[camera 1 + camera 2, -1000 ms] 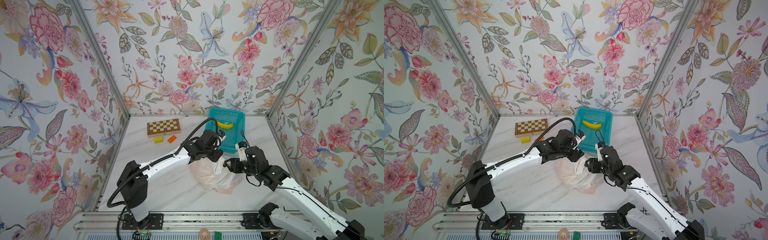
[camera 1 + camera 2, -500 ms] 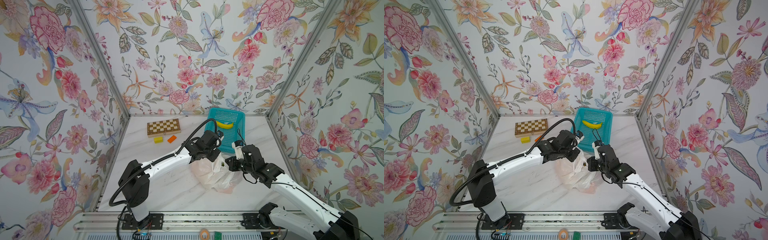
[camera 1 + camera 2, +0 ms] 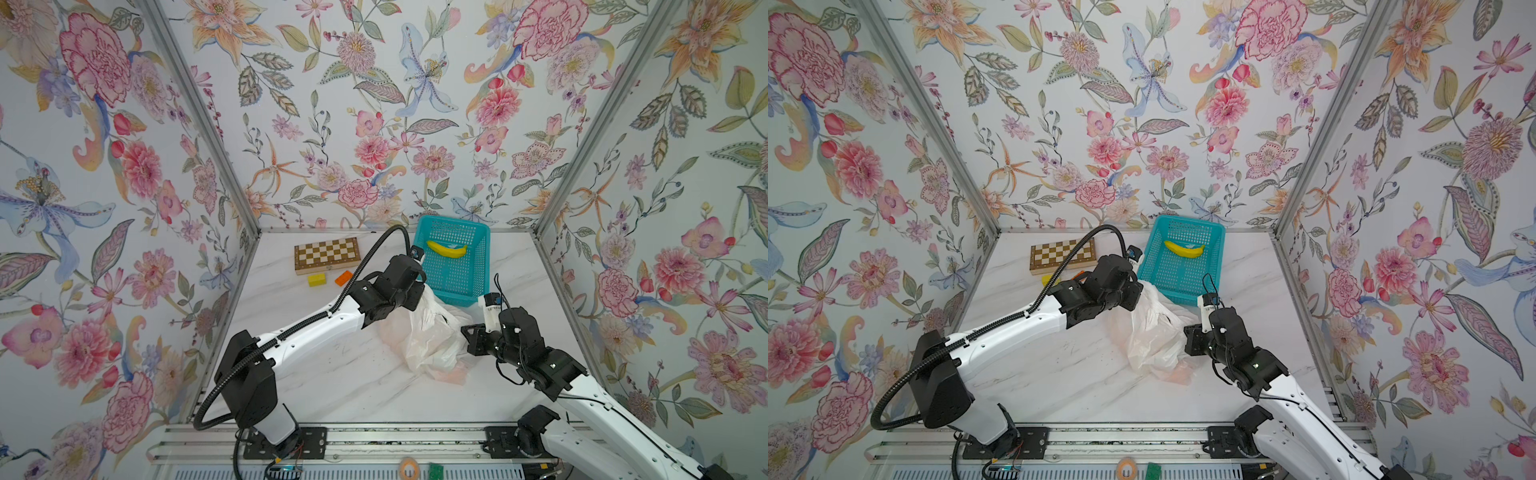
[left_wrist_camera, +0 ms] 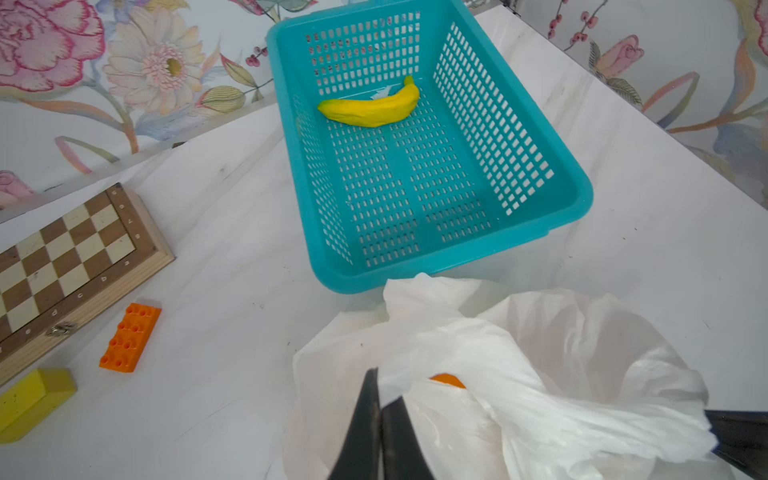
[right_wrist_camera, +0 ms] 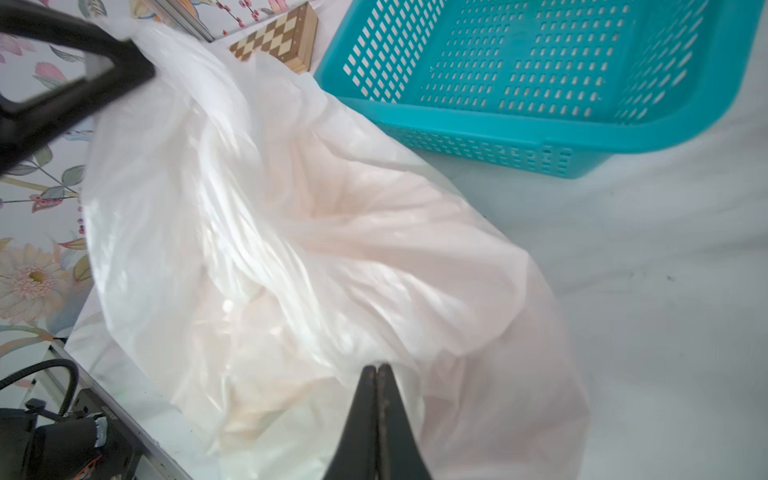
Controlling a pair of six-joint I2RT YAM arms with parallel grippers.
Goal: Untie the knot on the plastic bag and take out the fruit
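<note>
The left hand (image 4: 380, 401) is pinched shut on the bag (image 4: 540, 353) rim, and the right hand (image 5: 376, 374) is pinched shut on its opposite side. The bag mouth gapes between them, with an orange fruit (image 4: 446, 380) inside, just past the left hand. Beyond it, the basket (image 4: 457, 266) holds a banana (image 4: 370, 109).

The plastic bag (image 3: 424, 336), held taut between both hands.
Thin translucent white film, crumpled and drawn up at one side, just beside the teal basket (image 3: 453, 297); an orange fruit (image 4: 446, 380) shows through a gap.
</note>
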